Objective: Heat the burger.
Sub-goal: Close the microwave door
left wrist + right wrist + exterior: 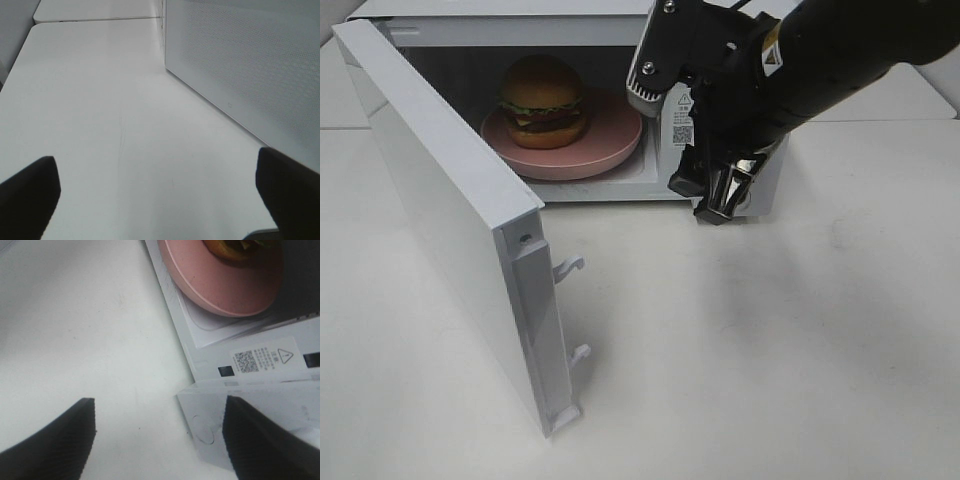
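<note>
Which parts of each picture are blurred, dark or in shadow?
Exterior high: sharp, evenly lit; the burger sits in the dimmer microwave cavity, and a faint shadow lies on the table. Left wrist: the left pincer is dark and soft-edged. Right wrist: the right pincer is equally blurred.

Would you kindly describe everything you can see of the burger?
The burger has a glossy golden-brown domed bun over green lettuce, red tomato, yellow cheese and a dark patty. It stands upright and whole. Its smooth sheen suggests a plastic model, though that is only a guess. It sits on a round pink plate inside the microwave, whose door is swung open. Only the plate touches it.
</note>
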Tool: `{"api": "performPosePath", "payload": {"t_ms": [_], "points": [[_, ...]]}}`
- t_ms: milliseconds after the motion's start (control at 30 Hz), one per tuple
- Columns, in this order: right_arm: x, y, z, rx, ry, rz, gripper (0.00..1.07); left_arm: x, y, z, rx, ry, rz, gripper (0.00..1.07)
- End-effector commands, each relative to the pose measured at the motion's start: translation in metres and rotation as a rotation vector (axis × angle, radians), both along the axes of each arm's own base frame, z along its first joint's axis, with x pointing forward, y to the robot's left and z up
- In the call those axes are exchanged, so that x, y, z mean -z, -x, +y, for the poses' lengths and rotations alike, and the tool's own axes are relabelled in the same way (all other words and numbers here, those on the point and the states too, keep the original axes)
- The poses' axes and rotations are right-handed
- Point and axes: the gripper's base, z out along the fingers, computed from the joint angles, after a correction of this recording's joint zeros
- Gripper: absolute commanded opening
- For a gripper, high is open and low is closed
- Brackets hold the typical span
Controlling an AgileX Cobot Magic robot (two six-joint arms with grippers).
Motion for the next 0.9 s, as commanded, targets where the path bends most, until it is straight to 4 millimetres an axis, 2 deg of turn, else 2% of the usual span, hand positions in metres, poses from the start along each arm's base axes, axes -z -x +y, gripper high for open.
{"api": "performPosePath", "payload": {"t_ms": [33,433,567,900], "points": [[-0.005,0.015,-0.013,0.103,-0.078,0.031,0.71,-0.001,0.002,0.000,-0.001,0.002,-0.023,1.00],[-0.009,0.054,-0.042,0.324,-0.228,0.124,0.71,-0.001,0.002,0.000,-0.001,0.002,-0.023,1.00],[-0.017,0.070,-0.055,0.435,-0.275,0.173,0.71,-0.001,0.002,0.000,-0.001,0.002,-0.023,1.00],[-0.040,0.101,-0.080,0.490,-0.268,0.186,0.71,-0.001,0.002,0.000,-0.001,0.002,-0.023,1.00]]}}
